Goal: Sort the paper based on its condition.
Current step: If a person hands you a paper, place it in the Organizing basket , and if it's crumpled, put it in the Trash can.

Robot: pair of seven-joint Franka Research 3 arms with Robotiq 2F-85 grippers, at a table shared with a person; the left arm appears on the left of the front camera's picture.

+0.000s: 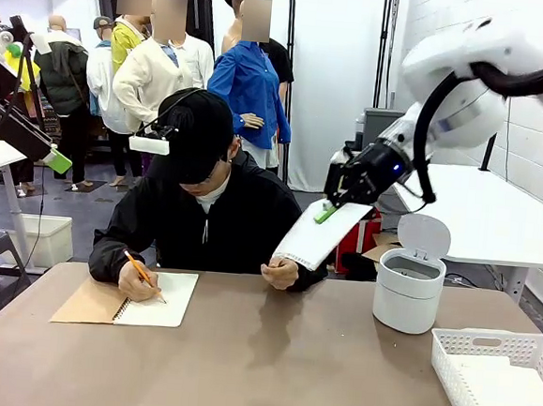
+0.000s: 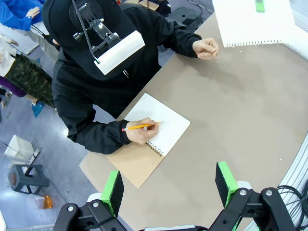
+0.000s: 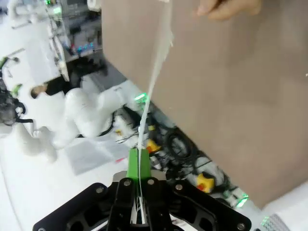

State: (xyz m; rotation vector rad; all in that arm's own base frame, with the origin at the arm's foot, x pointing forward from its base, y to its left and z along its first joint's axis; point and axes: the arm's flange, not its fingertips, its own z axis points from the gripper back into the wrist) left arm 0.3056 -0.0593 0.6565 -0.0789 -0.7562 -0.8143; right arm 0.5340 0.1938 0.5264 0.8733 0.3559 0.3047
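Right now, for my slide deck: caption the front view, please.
Right gripper, jaws shut on a flat paper sheet above the table, while a person writes in a notebook.

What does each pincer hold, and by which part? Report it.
The right pincer is shut on the flat paper sheet, pinching its upper edge, opposite the perforated one. The left pincer is open and holds nothing.

Person (image 1: 204,221) sits behind far edge of table (image 1: 277,373). Notebook (image 1: 165,300) lies on table at left, in front of person; hand (image 1: 136,284) with pencil (image 1: 141,272) rests on it. Other hand (image 1: 280,273) on table near middle. Paper (image 1: 321,235) up in air above that hand, pinched in right gripper (image 1: 325,210). Bin (image 1: 408,294) on table, right of paper. Basket (image 1: 487,338) at near right corner, in front of bin
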